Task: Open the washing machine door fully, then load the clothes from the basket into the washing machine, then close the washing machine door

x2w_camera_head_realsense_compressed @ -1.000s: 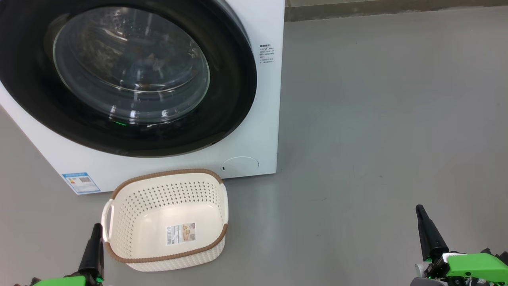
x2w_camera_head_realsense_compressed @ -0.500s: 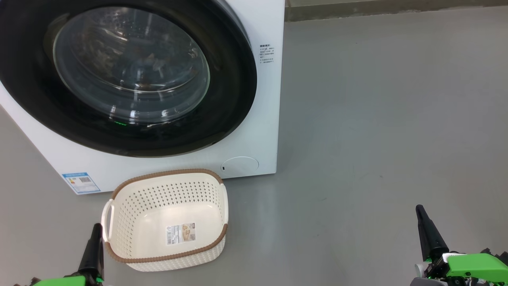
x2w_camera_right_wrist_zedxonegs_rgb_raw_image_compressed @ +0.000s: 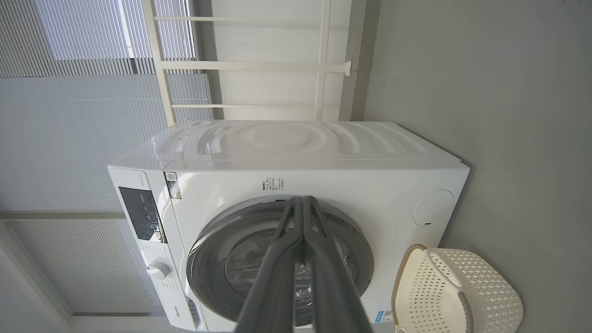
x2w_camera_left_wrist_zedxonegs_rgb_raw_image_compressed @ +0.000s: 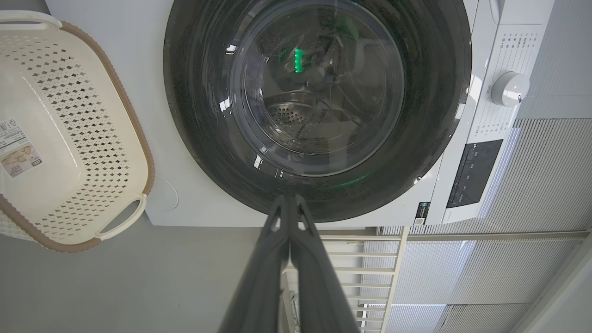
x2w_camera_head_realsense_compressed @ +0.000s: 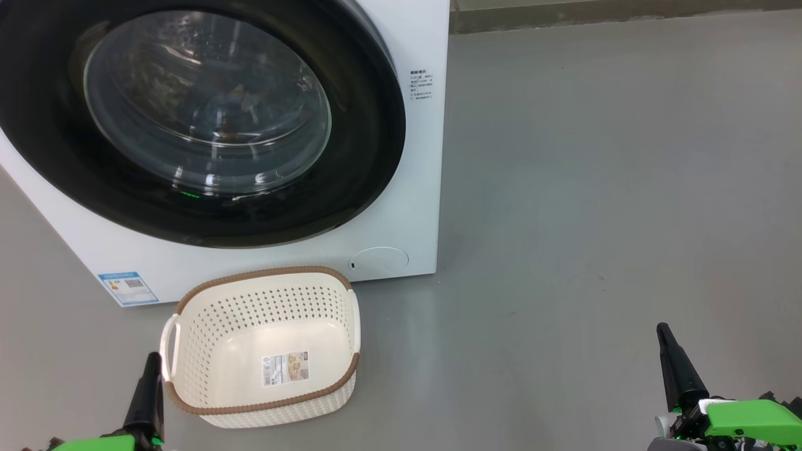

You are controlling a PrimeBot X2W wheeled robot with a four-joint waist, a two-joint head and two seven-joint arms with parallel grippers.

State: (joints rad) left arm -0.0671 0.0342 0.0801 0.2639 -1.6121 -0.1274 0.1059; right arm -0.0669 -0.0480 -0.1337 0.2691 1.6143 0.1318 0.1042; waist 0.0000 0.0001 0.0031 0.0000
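The washing machine (x2w_camera_head_realsense_compressed: 416,188) stands at the upper left of the head view. The washing machine door (x2w_camera_head_realsense_compressed: 369,156) lies flat against its front, shut, black rim around bulging glass. Dim brownish patches behind the glass are too vague to name; the clothes are hidden. The basket (x2w_camera_head_realsense_compressed: 250,313) sits on the floor before the machine with only a label in its bottom. My left gripper (x2w_camera_head_realsense_compressed: 153,357) is shut beside the basket's left handle, holding nothing. My right gripper (x2w_camera_head_realsense_compressed: 662,329) is shut far to the right over bare floor. Each wrist view shows its own fingers pressed together, left gripper (x2w_camera_left_wrist_zedxonegs_rgb_raw_image_compressed: 288,200), right gripper (x2w_camera_right_wrist_zedxonegs_rgb_raw_image_compressed: 303,200).
Grey floor (x2w_camera_head_realsense_compressed: 595,188) stretches wide to the right of the machine. A round filter cap (x2w_camera_head_realsense_compressed: 378,260) and a blue label (x2w_camera_head_realsense_compressed: 127,287) mark the machine's lower front. A control knob (x2w_camera_left_wrist_zedxonegs_rgb_raw_image_compressed: 508,88) sits on its panel. White railing and blinds stand behind it.
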